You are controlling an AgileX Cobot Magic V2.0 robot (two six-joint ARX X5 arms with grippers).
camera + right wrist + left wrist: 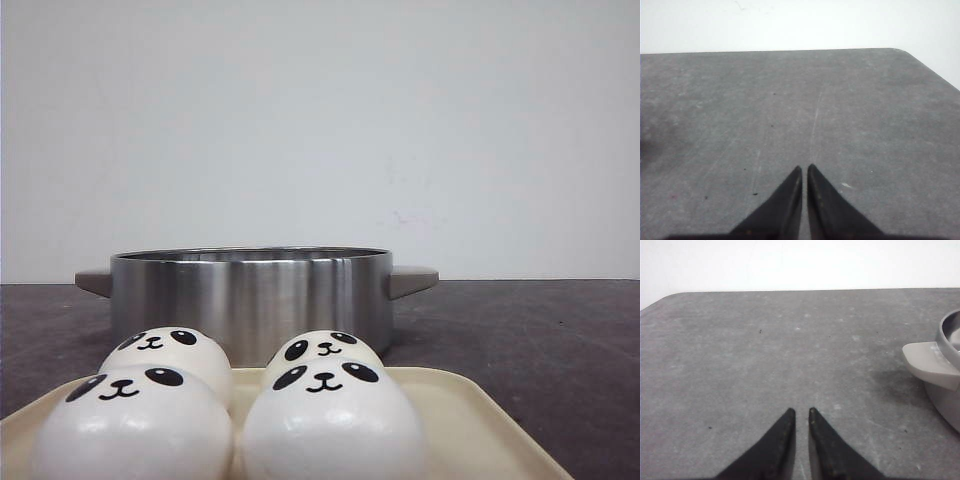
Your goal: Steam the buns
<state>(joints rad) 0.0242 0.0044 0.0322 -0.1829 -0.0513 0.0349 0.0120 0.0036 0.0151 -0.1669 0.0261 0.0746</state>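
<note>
Nearest the front camera: four panda-face buns on a cream tray [470, 420], two by two. Front-left bun [130, 425] and front-right bun [330, 425] side by side, touching or nearly so; back-left bun [168, 352] and back-right bun [322, 348] just behind them, partly hidden. Faces all toward the camera. Behind the tray, a brushed steel pot [250, 295] with two flat side handles, no lid, standing on a dark grey table [540, 330]; interior not visible from this low angle. White wall behind. No arm or gripper anywhere in the front view. Buns and tray in the front view only; neither wrist camera catches them. Left wrist view: left gripper [801, 412] over bare tabletop, black fingertips drawn close with only a thin slit between, holding nothing. Same view picks up one handle and a slice of the pot's rim at the frame edge, well apart from the fingers. Right wrist view: right gripper [804, 168] over scuffed tabletop, tips nearly meeting, narrow gap, nothing held. No pot in that view, only the table's rounded corner and the wall.
</note>
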